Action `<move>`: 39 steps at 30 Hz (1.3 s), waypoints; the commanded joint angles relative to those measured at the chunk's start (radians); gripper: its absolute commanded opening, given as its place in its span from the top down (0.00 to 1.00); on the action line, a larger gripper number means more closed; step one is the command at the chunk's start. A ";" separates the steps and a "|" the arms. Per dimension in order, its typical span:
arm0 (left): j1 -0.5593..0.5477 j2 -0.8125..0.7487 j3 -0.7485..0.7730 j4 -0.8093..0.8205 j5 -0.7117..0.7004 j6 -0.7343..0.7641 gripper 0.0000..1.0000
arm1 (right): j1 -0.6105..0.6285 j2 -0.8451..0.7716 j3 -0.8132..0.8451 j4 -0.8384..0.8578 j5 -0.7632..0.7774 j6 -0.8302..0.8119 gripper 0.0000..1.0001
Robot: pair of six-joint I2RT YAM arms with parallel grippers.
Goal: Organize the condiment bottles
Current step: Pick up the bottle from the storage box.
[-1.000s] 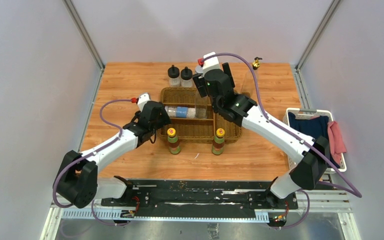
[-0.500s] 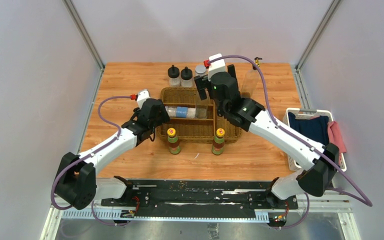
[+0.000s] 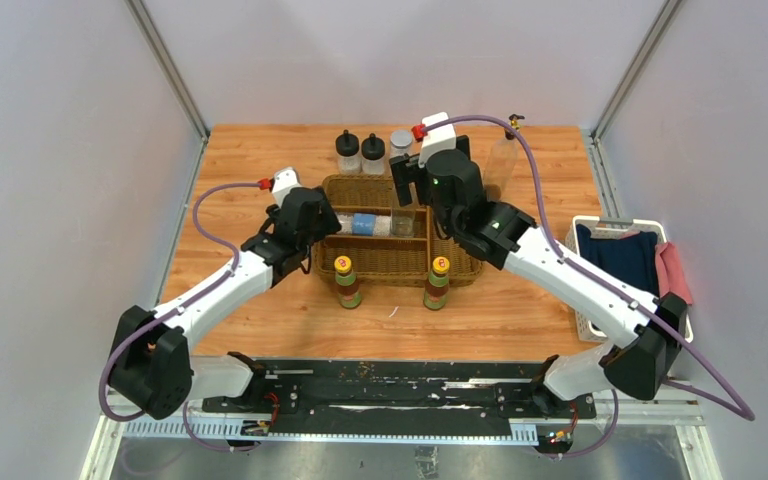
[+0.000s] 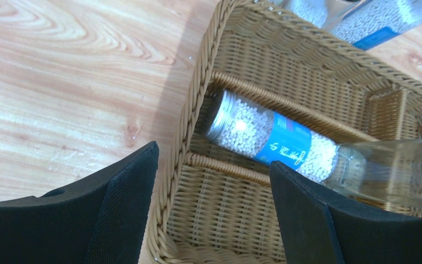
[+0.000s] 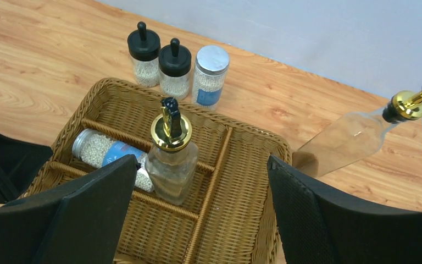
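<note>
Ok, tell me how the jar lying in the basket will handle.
The jar lies on its round side, so it likely rolls until the dividers stop it. Packed with granules, it is probably heavy for its size.

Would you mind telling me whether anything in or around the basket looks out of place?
Yes: one grey-lidded jar lies on its side in the basket beside the upright gold-topped bottle, while its twin stands upright on the table behind.

Basket [image 5: 236, 187] right half free — 1 lying jar [image 5: 110, 154], 1 upright bottle [image 5: 170, 165] block left.
</note>
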 commanded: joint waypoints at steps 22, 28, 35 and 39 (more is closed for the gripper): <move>-0.006 0.006 0.041 0.190 -0.050 0.136 0.21 | -0.001 0.195 0.010 0.148 0.008 0.012 0.18; -0.006 -0.008 0.026 0.204 -0.053 0.132 0.21 | -0.018 0.217 0.009 0.181 0.007 0.017 0.26; -0.006 -0.012 0.013 0.212 -0.058 0.130 0.21 | -0.039 0.232 0.013 0.186 -0.006 0.022 0.69; -0.006 -0.010 0.010 0.215 -0.061 0.126 0.20 | -0.046 0.233 0.014 0.182 -0.009 0.020 0.88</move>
